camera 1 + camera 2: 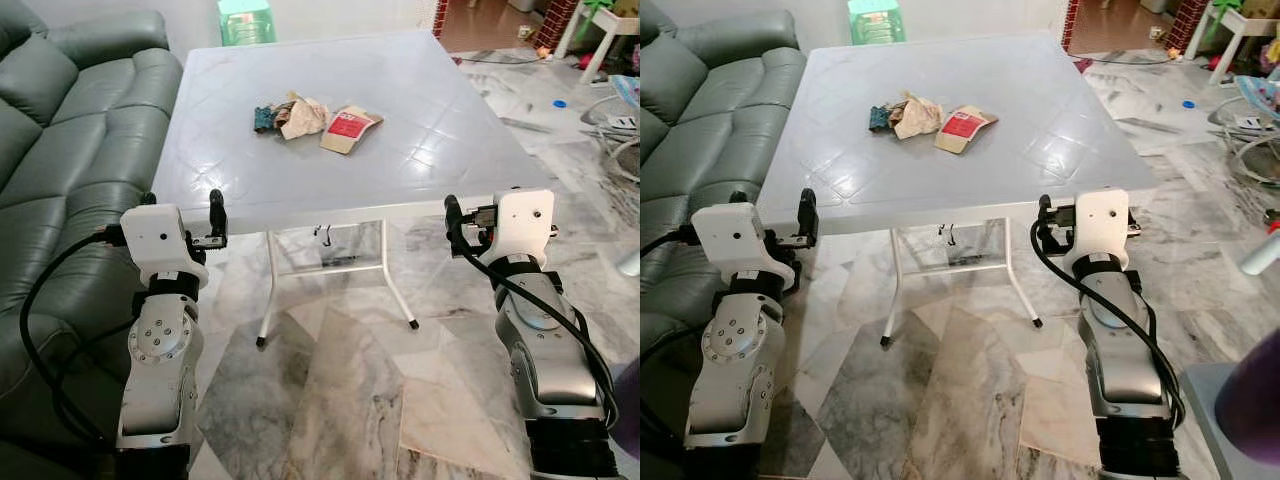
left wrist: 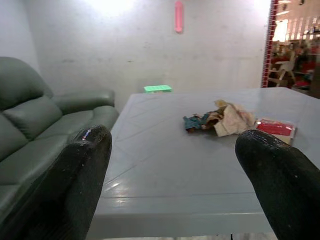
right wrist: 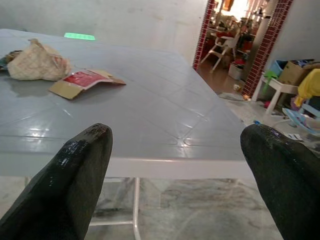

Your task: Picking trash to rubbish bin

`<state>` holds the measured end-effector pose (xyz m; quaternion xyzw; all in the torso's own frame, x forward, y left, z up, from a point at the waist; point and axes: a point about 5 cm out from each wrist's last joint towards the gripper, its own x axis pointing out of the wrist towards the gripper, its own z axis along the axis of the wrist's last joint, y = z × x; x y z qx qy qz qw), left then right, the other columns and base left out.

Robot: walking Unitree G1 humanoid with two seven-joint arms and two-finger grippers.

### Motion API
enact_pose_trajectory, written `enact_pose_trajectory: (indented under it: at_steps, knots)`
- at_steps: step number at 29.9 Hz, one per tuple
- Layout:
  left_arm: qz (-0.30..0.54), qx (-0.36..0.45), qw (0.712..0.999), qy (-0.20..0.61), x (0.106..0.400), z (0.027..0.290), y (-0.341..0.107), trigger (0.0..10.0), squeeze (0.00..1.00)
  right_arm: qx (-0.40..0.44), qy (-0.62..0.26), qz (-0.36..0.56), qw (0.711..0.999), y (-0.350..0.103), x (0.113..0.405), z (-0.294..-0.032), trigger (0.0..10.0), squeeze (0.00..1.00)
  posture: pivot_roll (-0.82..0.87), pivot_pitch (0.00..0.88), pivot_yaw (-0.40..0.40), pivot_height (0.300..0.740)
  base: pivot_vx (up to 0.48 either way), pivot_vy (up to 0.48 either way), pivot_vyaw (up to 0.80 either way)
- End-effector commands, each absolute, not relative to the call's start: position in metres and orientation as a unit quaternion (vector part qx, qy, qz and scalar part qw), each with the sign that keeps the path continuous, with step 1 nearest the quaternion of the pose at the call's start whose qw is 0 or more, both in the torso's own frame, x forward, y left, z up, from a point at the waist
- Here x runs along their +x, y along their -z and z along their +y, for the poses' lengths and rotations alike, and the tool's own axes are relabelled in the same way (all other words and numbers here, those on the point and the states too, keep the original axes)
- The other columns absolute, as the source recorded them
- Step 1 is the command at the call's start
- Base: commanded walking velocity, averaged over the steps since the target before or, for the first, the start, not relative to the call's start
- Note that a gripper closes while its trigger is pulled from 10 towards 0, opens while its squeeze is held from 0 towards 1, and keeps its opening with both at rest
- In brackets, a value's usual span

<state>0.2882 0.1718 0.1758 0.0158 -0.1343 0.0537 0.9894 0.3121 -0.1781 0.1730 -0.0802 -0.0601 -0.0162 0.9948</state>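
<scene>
Lying near the middle of the glossy grey table (image 1: 400, 150) are crumpled beige paper (image 1: 303, 117), a dark teal wrapper (image 1: 264, 118) and a flat red-and-brown carton (image 1: 350, 129). Left gripper (image 2: 172, 165) and right gripper (image 3: 175, 160) hover at the near edge, fingers spread wide. A green leather sofa (image 1: 60, 150) stands beside the table.

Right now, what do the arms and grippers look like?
Both arms are silver with round bolted joint housings and white boxy wrist blocks. Left gripper and right gripper each have two glossy black rounded fingers. Black cables loop along each forearm; lower segments are black.
</scene>
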Motion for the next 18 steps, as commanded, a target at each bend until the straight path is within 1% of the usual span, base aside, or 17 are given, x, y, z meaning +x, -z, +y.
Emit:
enact_pose_trajectory:
  at_steps: [1,12,15,18]
  knots:
    - [-0.139,0.025,0.989,-0.05,0.2889,0.1698,-0.1774,10.0,0.0,-0.083,0.006,-0.068,0.994,-0.1772,0.3109,-0.1757,10.0,0.0,-0.02,0.057,0.027,0.74,0.0,0.0,0.0]
    - [-0.145,0.013,0.988,-0.055,0.2918,0.1677,-0.182,10.0,0.0,-0.085,-0.024,-0.078,0.993,-0.1825,0.3117,-0.1689,10.0,0.0,-0.03,0.061,0.026,0.74,0.0,0.0,0.0]
    - [-0.147,0.011,0.988,-0.048,0.293,0.1662,-0.1808,10.0,0.0,-0.066,-0.029,-0.075,0.995,-0.1823,0.3128,-0.168,10.0,0.0,-0.03,0.061,0.024,0.74,0.0,0.0,0.0]
    - [-0.144,0.012,0.988,-0.049,0.2933,0.1658,-0.1794,10.0,0.0,-0.064,-0.028,-0.069,0.995,-0.1806,0.3132,-0.168,10.0,0.0,-0.03,0.06,0.024,0.74,0.0,0.0,0.0]
